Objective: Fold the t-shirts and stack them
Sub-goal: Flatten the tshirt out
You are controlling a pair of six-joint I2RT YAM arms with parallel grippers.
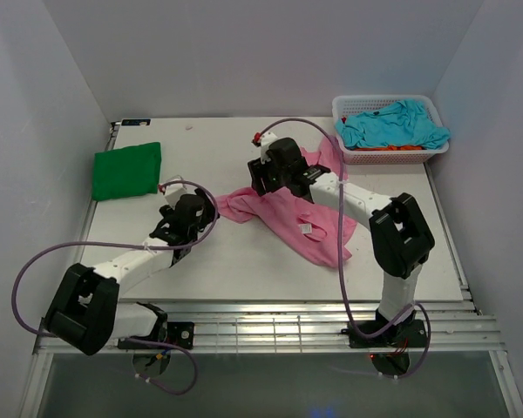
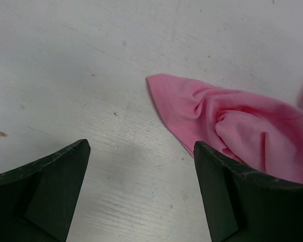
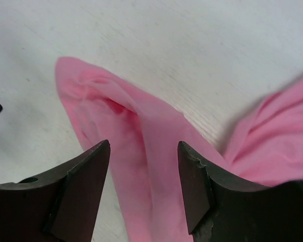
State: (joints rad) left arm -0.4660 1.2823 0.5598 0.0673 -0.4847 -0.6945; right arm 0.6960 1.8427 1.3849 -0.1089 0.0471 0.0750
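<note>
The pink t-shirt (image 1: 309,228) lies crumpled in the middle of the table. My right gripper (image 3: 144,166) is open, its jaws well above the pink shirt (image 3: 151,151) near its left end. My left gripper (image 2: 141,171) is open over bare table, the pink shirt's corner (image 2: 192,108) just beyond its right finger. A folded green t-shirt (image 1: 127,170) lies at the far left. A turquoise t-shirt (image 1: 392,124) fills the basket, with an orange one (image 1: 399,147) under it.
The white mesh basket (image 1: 379,157) stands at the far right corner. Purple cables loop from both arms over the table. White walls close in on left, back and right.
</note>
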